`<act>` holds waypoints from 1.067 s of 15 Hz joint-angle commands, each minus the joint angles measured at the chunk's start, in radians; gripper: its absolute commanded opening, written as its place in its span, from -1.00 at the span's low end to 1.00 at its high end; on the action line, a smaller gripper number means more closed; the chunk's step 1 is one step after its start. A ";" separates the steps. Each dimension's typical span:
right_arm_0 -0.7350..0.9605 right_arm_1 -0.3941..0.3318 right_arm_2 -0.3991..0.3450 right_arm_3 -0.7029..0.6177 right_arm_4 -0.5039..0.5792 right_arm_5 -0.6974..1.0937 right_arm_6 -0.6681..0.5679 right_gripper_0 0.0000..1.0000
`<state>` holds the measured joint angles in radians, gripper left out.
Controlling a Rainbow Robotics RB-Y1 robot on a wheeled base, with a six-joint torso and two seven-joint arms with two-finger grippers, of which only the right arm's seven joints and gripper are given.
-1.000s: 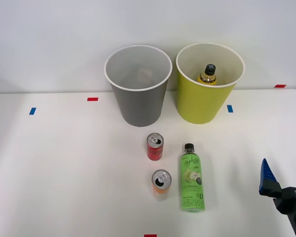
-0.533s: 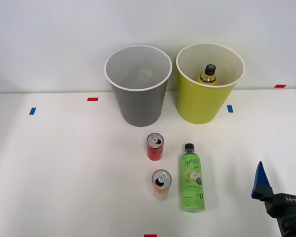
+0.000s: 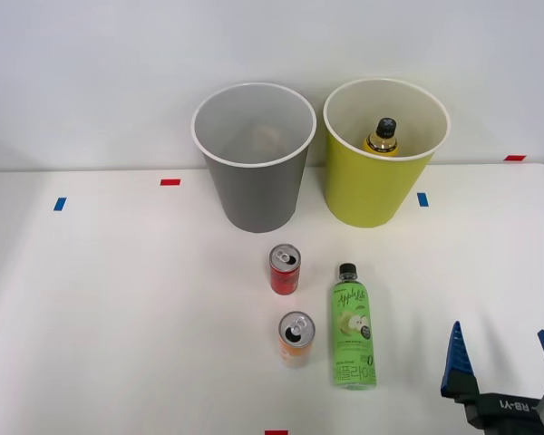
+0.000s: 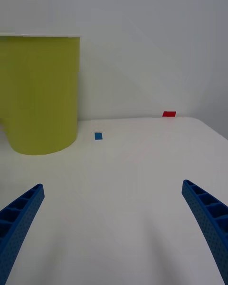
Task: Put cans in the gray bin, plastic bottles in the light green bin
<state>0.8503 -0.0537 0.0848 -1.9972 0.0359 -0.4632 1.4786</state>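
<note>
Hand (image 3: 503, 355), fingers apart and empty, sits right of the green-label bottle (image 3: 353, 332).

we see a white table (image 3: 118, 308) running back to a plain pale wall (image 3: 91, 72). small tape marks lie flat on the table. taking the table's middle as the clock's centre, a blue mark (image 3: 60, 204) sits at about ten o'clock near the left edge, and a red mark (image 3: 170, 182) lies at about eleven, close to the wall. a second blue mark (image 3: 422, 199) is at about two o'clock, and a red mark (image 3: 515, 158) sits farther out, by the far right corner. another red mark (image 3: 276, 432) lies at six o'clock, cut by the near edge.
</note>
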 commanded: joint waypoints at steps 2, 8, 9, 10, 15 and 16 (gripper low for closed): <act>0.059 -0.041 0.027 0.015 -0.008 -0.040 0.149 1.00; 0.145 -0.091 0.122 0.017 -0.022 -0.084 0.192 1.00; 0.154 -0.091 0.138 0.017 -0.024 -0.101 0.198 1.00; 0.161 -0.091 0.151 0.017 -0.030 -0.114 0.203 1.00; 0.145 -0.060 0.168 0.092 -0.054 -0.204 0.233 1.00; 0.142 -0.058 0.170 0.106 -0.056 -0.210 0.236 1.00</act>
<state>0.9982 -0.1149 0.2538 -1.9075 -0.0164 -0.6636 1.7113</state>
